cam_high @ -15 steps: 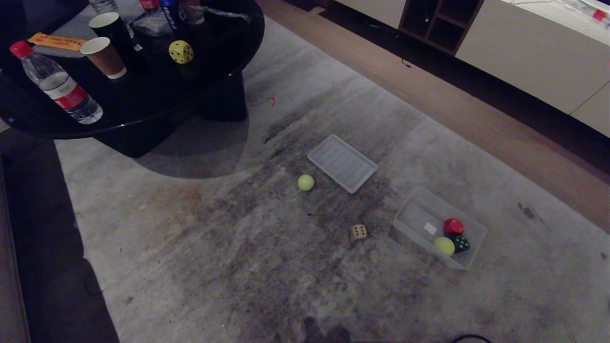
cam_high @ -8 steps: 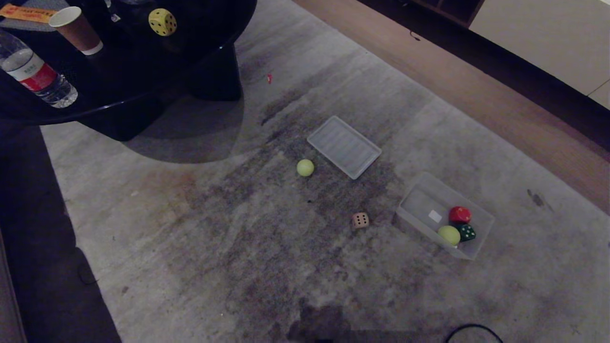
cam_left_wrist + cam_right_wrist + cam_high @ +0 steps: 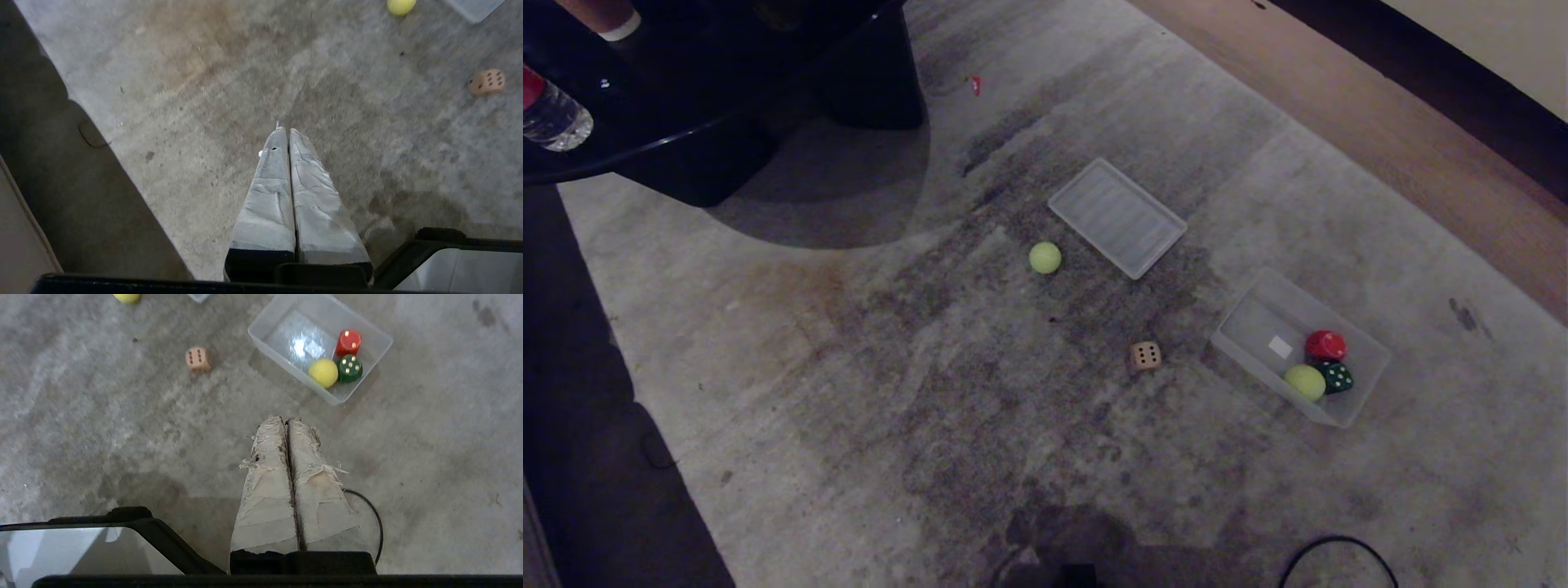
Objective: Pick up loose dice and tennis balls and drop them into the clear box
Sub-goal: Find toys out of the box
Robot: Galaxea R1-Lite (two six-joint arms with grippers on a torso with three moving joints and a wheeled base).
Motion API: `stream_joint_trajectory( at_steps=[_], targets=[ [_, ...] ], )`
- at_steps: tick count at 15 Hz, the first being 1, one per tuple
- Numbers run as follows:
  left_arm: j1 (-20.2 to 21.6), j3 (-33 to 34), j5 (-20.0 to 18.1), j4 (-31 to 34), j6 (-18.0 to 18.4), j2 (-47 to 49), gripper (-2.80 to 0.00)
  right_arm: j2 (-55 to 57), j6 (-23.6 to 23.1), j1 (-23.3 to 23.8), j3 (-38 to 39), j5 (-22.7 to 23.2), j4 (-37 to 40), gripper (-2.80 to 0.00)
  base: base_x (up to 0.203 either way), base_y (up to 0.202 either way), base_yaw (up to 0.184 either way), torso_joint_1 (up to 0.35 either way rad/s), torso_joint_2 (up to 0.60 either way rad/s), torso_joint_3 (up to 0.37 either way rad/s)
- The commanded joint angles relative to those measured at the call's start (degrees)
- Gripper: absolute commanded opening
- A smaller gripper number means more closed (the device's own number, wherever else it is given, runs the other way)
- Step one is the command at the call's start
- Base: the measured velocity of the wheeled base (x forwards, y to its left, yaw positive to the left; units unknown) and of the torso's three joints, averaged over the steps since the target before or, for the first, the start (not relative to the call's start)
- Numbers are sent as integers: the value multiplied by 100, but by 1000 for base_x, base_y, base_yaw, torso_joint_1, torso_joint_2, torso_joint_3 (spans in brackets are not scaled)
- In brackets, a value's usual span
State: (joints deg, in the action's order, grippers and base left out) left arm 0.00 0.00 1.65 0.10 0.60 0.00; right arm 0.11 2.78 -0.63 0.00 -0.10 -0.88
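Both grippers hang empty with fingers pressed together, left gripper (image 3: 288, 131) and right gripper (image 3: 286, 419). The cream die (image 3: 197, 358) and clear box (image 3: 265, 345) lie ahead of the right one, well apart from it; a loose tennis ball (image 3: 401, 5) lies far ahead of the left.

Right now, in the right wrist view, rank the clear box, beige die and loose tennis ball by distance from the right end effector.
1. clear box, ahead, robot's right.
2. beige die, ahead, robot's left; close to the box's distance.
3. loose tennis ball, farthest, at the frame's edge.
Measured from the right end effector.
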Motion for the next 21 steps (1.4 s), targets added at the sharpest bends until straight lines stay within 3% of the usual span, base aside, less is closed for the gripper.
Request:
stream_joint_trajectory(
  at_steps=[1, 21],
  targets=[
    [0, 9, 2, -1, 2, 9, -280, -2, 3, -7, 26, 1, -5, -280, 0, 0, 0, 2, 9, -195],
    [0, 9, -14, -1, 54, 9, -280, -2, -23, -7, 26, 10, -9, -280, 0, 0, 0, 3, 3, -196]
  ],
)
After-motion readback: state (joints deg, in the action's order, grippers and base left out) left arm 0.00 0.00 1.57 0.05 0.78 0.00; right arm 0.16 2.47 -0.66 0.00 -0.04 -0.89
